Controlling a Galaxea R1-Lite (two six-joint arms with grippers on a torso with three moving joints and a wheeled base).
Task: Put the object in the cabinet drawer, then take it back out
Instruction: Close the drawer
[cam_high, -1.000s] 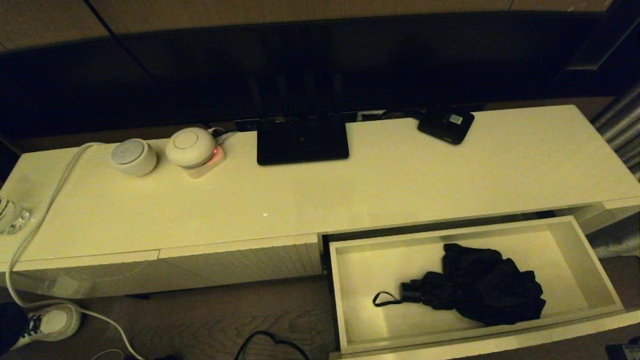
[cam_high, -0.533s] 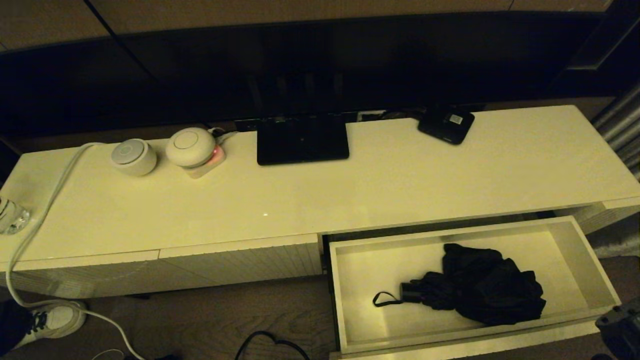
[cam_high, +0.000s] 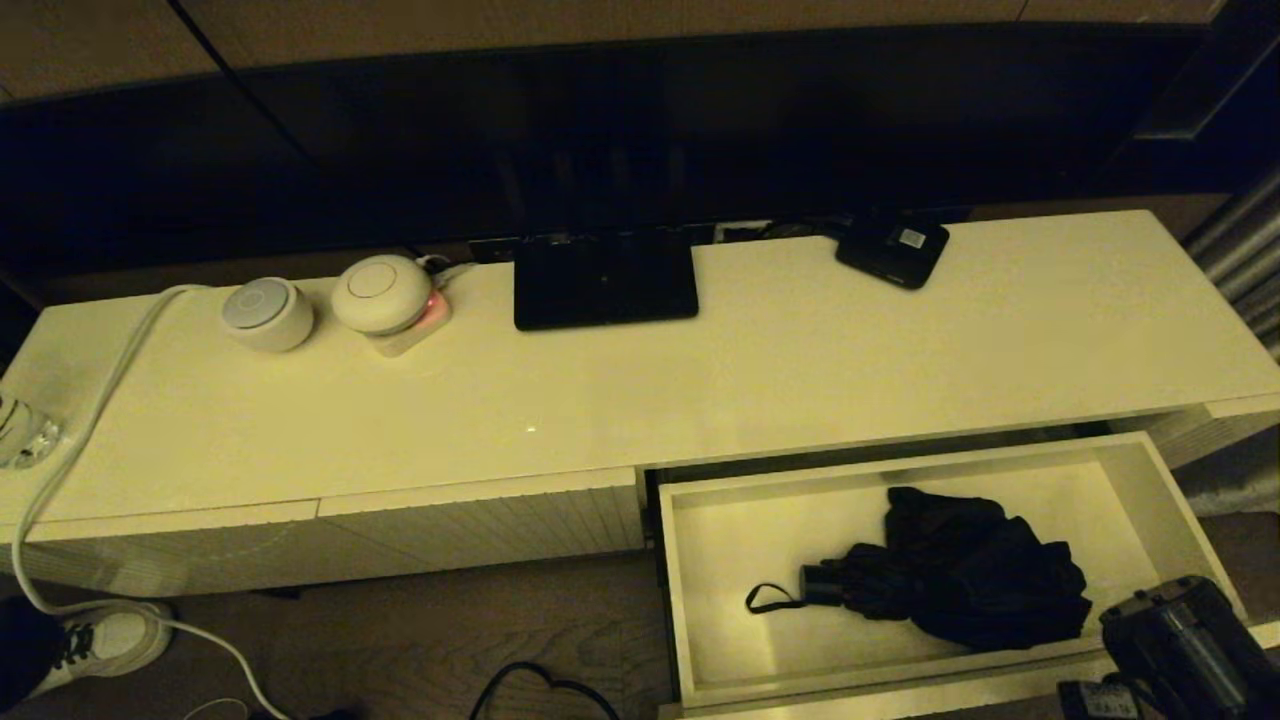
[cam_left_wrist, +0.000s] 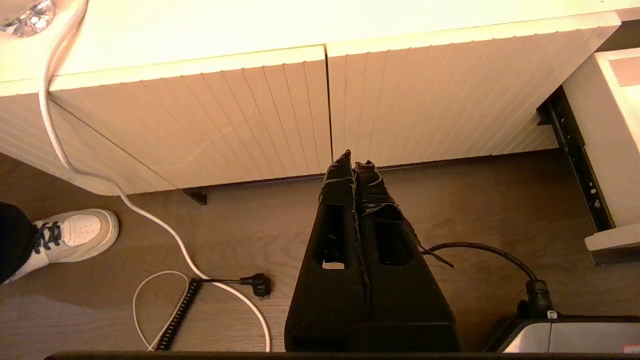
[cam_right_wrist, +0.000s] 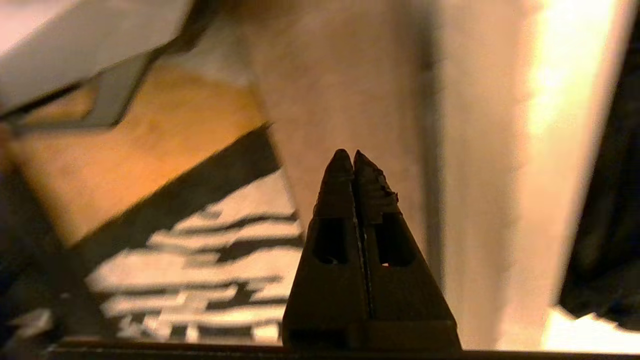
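Note:
The black folding umbrella (cam_high: 960, 580) lies in the open cream drawer (cam_high: 672, 580), its handle and wrist loop (cam_high: 770, 598) pointing left. The drawer's ribbed front and slot handle are hidden from the head view. My right arm's wrist (cam_high: 1175, 645) stands at the drawer's front right corner, just right of the umbrella. In the right wrist view, my right gripper (cam_right_wrist: 348, 152) is shut and empty beside a cream drawer wall (cam_right_wrist: 475, 150). My left gripper (cam_left_wrist: 352, 162) is shut and empty, high over the floor in front of the closed ribbed fronts (cam_left_wrist: 240, 115).
On the cabinet top (cam_high: 700, 370) sit a flat black stand (cam_high: 604, 280), a small black box with a white label (cam_high: 892, 248) and two white round devices (cam_high: 266, 313) (cam_high: 380, 293). A white cable (cam_high: 90, 420) hangs down the left end. A shoe (cam_high: 100, 640) stands on the floor.
My right arm has come up into the head view at the bottom right, reaching the drawer's front right corner. The umbrella and the drawer have not moved.

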